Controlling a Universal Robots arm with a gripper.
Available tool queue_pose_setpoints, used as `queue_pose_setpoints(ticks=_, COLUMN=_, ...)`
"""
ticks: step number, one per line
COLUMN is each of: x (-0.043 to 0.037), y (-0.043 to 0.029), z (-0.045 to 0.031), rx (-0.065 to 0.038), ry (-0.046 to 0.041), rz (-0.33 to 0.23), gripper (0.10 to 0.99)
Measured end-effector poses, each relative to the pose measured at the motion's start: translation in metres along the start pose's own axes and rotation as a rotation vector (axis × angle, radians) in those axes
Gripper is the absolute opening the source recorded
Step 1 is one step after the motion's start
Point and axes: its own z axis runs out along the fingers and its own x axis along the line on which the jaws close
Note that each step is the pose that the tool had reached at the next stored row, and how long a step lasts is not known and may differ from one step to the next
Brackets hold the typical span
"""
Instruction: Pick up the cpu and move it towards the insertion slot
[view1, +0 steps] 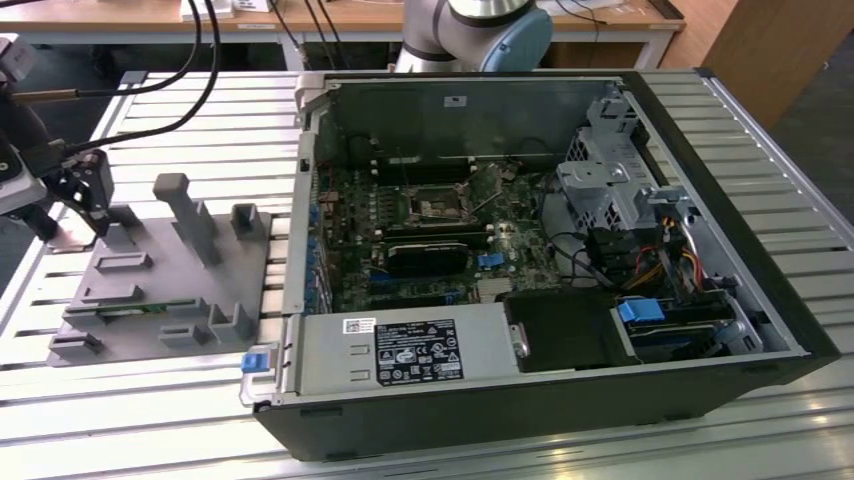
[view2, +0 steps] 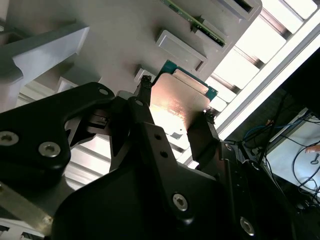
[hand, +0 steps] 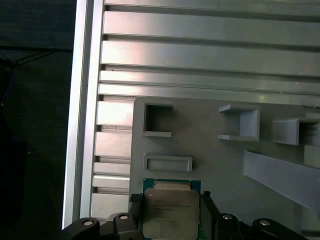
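Note:
The cpu (view2: 182, 102) is a thin square chip with a pale metal top and a green edge. It sits between the black fingers of my gripper (view2: 177, 100), which press on its two opposite edges just over the grey fixture plate (view2: 125, 35). The first wrist view shows the same hold, with the cpu (hand: 169, 210) inside the gripper (hand: 170, 200). In the exterior view the gripper (view1: 74, 225) hangs over the far corner of the fixture (view1: 160, 290) at the exterior view's left. The insertion slot (view1: 437, 207), a square silvery socket with a dark centre, lies on the board inside the open computer case.
The open computer case (view1: 747, 200) fills the middle and right of the slatted aluminium table (view1: 134, 420). Its left wall stands between the fixture and the board. Upright grey posts (view1: 180, 205) rise from the fixture. Black cables (view1: 200, 60) hang at the back left.

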Motion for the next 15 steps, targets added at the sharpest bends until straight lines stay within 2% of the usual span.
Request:
queue_pose_setpoints(ticks=9, x=0.0000, y=0.0001, z=-0.0031, rx=0.000, ry=0.0002, rz=0.000, gripper=0.541)
queue_pose_setpoints(ticks=15, x=0.0001, y=0.0004, z=-0.0115, rx=0.000, ry=0.0001, rz=0.000, gripper=0.541)
